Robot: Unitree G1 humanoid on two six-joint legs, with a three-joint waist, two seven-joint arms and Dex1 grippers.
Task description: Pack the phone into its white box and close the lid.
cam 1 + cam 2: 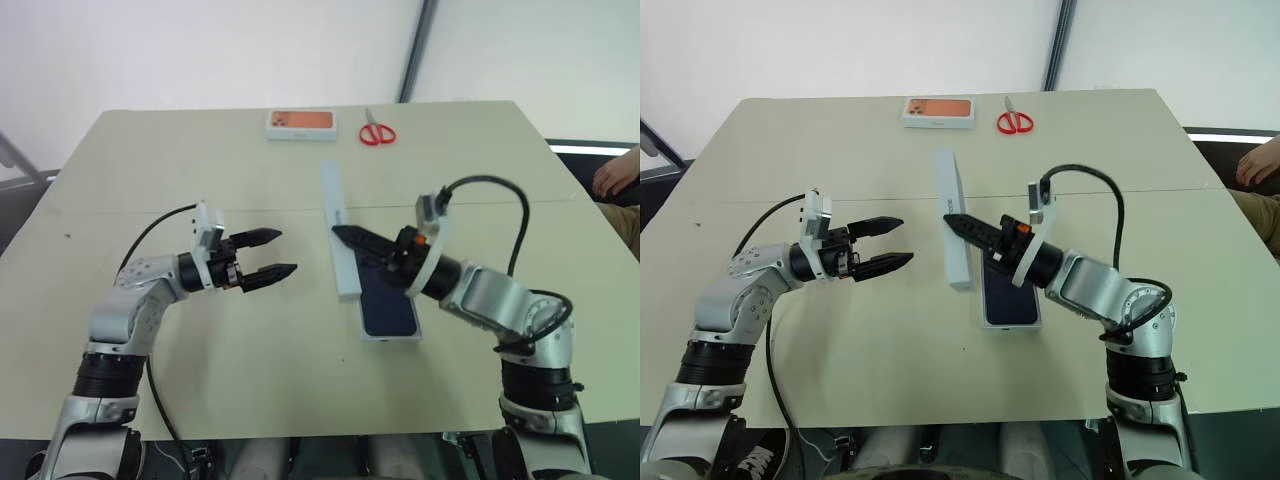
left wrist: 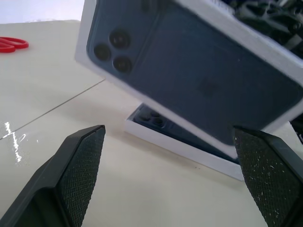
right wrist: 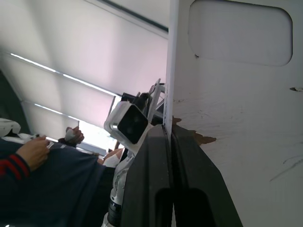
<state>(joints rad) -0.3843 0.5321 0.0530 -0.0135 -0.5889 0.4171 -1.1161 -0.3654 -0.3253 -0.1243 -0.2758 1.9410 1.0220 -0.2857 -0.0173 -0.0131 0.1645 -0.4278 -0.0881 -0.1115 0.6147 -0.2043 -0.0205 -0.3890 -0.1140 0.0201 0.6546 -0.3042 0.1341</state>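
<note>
Right pincer (image 1: pixel 952 222): fingers pressed together on the edge of the lid (image 1: pixel 954 220), pointing left across the middle of the bench (image 1: pixel 1120 140).
Grip seen from the right wrist: the two black fingers (image 3: pixel 156 179) clamp one side wall of the lid, whose plain whitish inside with a moulded recess stands beside them.
Lid: held up on its long edge, clear of the bench, running from near to far; the printed dark-blue phone picture (image 2: pixel 189 75) on its outer face is turned to the left.
Left pincer (image 1: pixel 272 253): wide open and holding nothing, level, pointing right at the lid's printed face, with a stretch of bare bench between its tips and the lid.
Phone (image 1: pixel 388 302): lies back up inside the white box (image 1: pixel 392 341), just right of the upright lid and below the right pincer's wrist; its camera cluster is at the far end, seen under the lid from the left wrist.
White box: flat on the bench, near side of centre, its rim showing round the phone.
In the way: the lid stands between the left pincer and the box; the right arm crosses above the phone's far end.
Far edge of the bench: an orange-topped box (image 1: pixel 300 123), and red-handled scissors (image 1: pixel 377 130) just right of it, both well apart from the pincers.
Right edge of the scene: a person's hand (image 1: pixel 615 172) beyond the bench.
</note>
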